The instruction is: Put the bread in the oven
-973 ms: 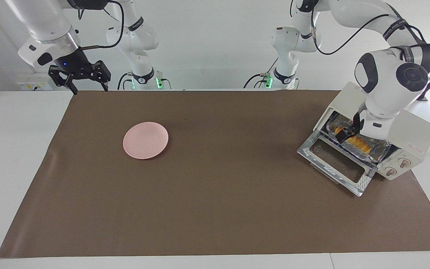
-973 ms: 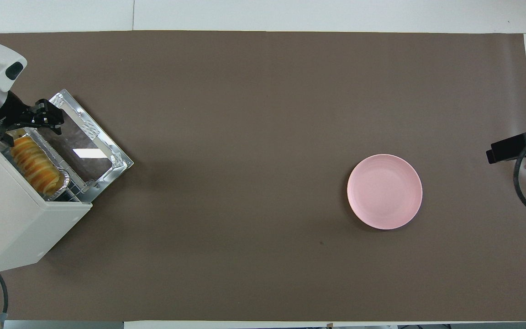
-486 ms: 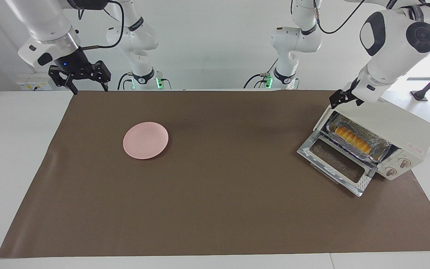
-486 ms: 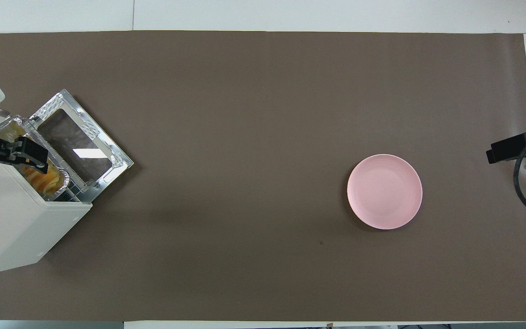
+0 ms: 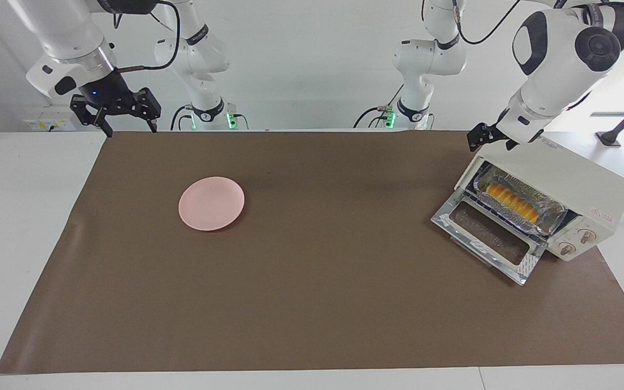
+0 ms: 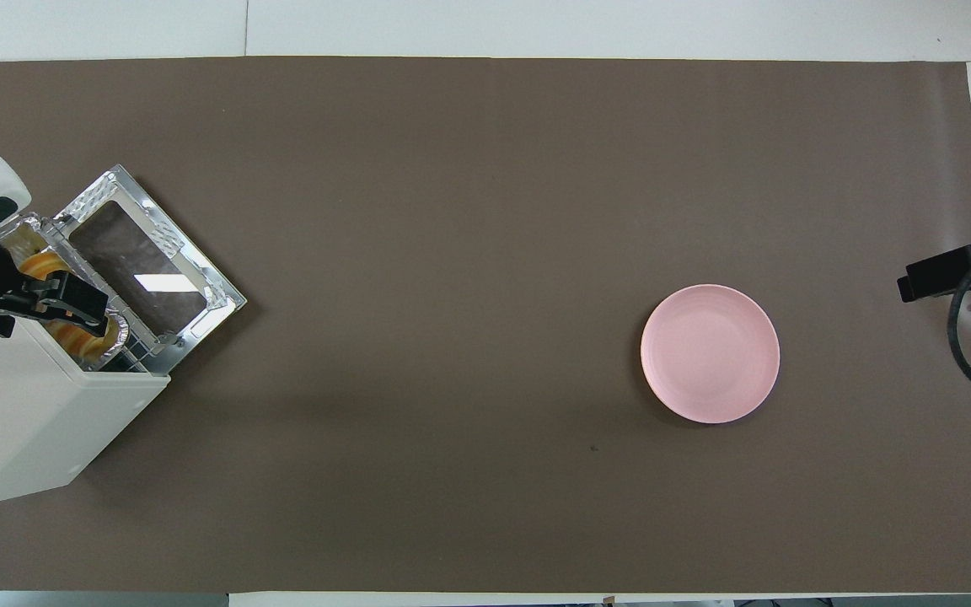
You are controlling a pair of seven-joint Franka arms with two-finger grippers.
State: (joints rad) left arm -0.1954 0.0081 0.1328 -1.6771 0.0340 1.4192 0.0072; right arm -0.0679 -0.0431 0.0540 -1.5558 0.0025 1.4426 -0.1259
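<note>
We note the bread (image 5: pixel 511 202) in the foil tray (image 5: pixel 553 215) inside the oven (image 5: pixel 583 181), door down. Left gripper (image 5: pixel 486 136) above the oven, jaws wide, empty; right gripper (image 5: pixel 126 120) waits well apart from the oven, jaws wide.

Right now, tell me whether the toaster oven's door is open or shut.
Open. The toaster oven's glass door is dropped down flat, exposing the bread on its foil tray inside.

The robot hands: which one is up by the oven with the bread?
The left hand, raised over the oven's top corner above the bread. The right hand waits over the table's other end, nearer the pink plate.
</note>
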